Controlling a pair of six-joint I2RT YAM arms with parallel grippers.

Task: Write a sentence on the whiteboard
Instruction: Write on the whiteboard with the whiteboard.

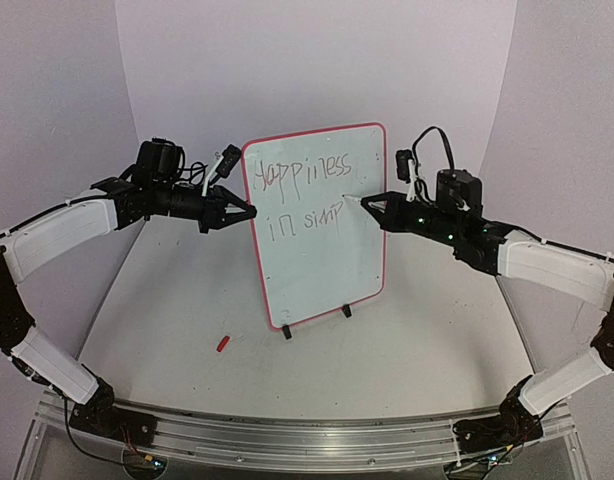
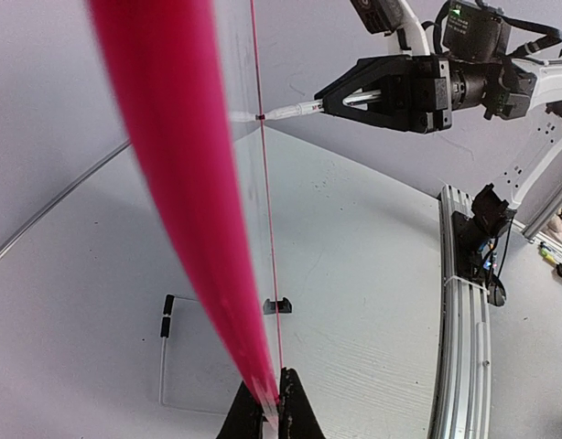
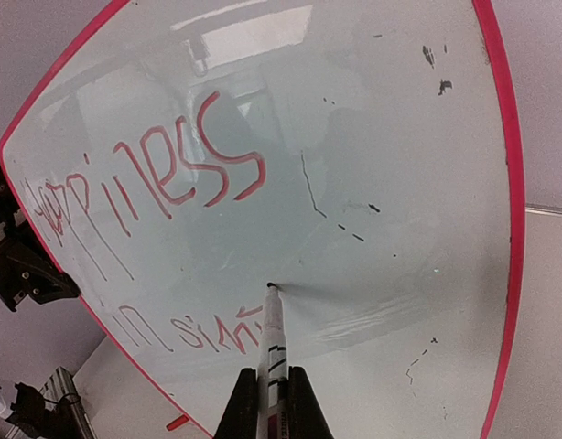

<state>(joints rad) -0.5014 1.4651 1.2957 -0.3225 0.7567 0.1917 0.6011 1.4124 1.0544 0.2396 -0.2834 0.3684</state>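
The whiteboard (image 1: 327, 270) stands upright on the table's middle, its red rim blurred close up in the left wrist view (image 2: 162, 137). The sentence (image 1: 302, 180) reads about "happiness" above "in simp", also in the right wrist view (image 3: 185, 169). My left gripper (image 1: 251, 212) is shut on the board's left edge (image 2: 272, 398). My right gripper (image 1: 366, 203) is shut on the red-and-white marker pen (image 3: 274, 338), whose tip touches the board just right of the "p". The pen and right gripper (image 2: 391, 91) also show in the left wrist view.
A small red cap (image 1: 223, 343) lies on the table left of the board's foot, also in the right wrist view (image 3: 178, 422). Black stand clips (image 1: 286, 332) hold the board's lower edge. The wire stand (image 2: 164, 320) reaches behind the board. An aluminium rail (image 1: 287, 435) runs along the near edge.
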